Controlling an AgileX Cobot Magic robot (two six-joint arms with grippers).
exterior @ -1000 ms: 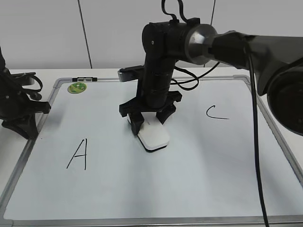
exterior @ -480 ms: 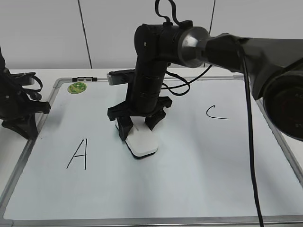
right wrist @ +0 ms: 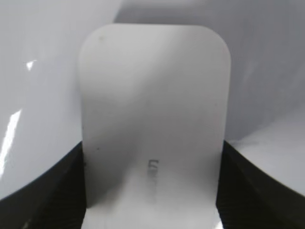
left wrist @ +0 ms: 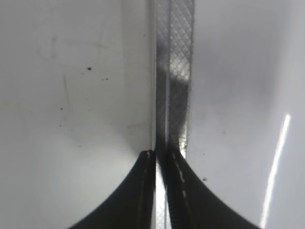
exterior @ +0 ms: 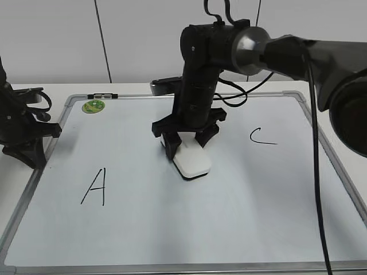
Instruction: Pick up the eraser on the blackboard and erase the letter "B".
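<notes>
Right gripper (exterior: pixel 186 146) is clamped on the eraser (exterior: pixel 192 161), flat on the blackboard (exterior: pixel 241 195) at frame centre between "A" (exterior: pixel 94 187) and "C" (exterior: pixel 261 136), long axis toward lower right; no "B" visible; left gripper (left wrist: pixel 161 160) closed, idle far left.

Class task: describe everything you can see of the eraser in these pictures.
The eraser is a smooth white oblong block with rounded corners, a dark underside edge and faint grey print on top. It lies flat on the whiteboard between the letters A and C, clamped at its far end by the right end effector.
</notes>
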